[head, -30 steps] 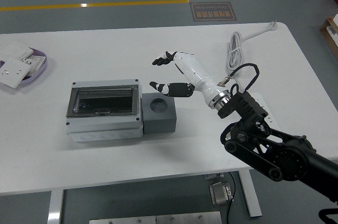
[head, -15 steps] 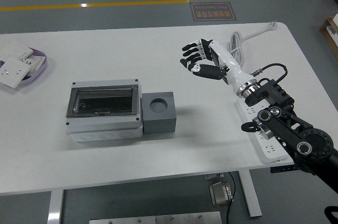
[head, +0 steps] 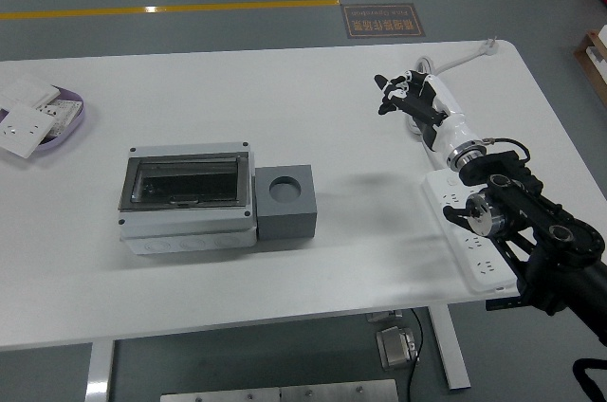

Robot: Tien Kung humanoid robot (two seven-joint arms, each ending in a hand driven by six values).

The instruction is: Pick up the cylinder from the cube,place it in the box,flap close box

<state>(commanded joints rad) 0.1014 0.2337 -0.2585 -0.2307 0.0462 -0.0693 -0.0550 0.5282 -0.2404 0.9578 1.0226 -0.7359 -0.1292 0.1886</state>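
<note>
One box, one cube, one power strip, one tray, one hand

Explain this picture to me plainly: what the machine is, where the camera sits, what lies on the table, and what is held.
This is one view from a camera high on a humanoid robot, looking down over a white table. The black arm from the right ends in the right hand, with five fingers; it holds nothing. The left arm is out of view. On the table sits a grey box with its clear lid shut, and touching its right side a dark cube with an empty round hole on top. A power strip and white cable lie at the right, and a tray of white parts at the far left.
</note>
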